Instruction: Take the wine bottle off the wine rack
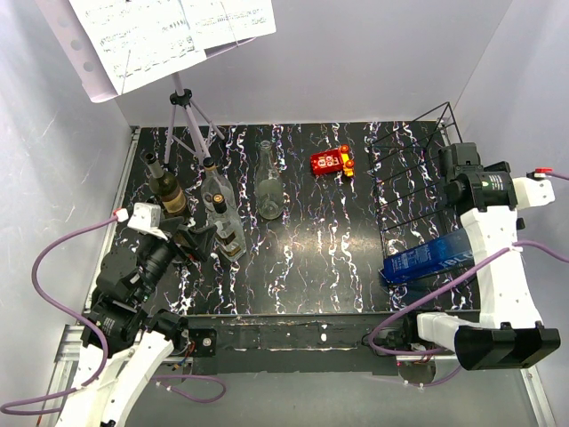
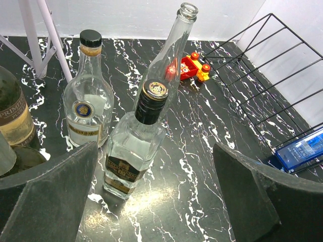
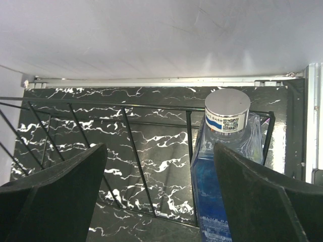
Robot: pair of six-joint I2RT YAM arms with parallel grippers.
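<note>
The wine rack (image 1: 413, 169), a black wire frame, stands at the right side of the table. The wine bottle (image 1: 427, 258), blue with a silver cap (image 3: 228, 111), lies in the rack's near end. My right gripper (image 1: 460, 200) hovers open over the rack's far part. In the right wrist view the right gripper (image 3: 160, 151) is empty, and the bottle (image 3: 217, 191) lies just inside its right finger, past the rack bars (image 3: 131, 146). My left gripper (image 1: 191, 240) is open and empty at the left, beside standing bottles. The left wrist view shows this gripper (image 2: 155, 151), the rack (image 2: 267, 65) and the blue bottle (image 2: 302, 149).
Several bottles stand at the left: a dark one (image 1: 166, 187), two clear capped ones (image 1: 218, 191) (image 1: 229, 231) and a tall empty one (image 1: 270, 191). A red toy (image 1: 331, 163) lies at the back. A music stand's tripod (image 1: 187, 116) stands back left.
</note>
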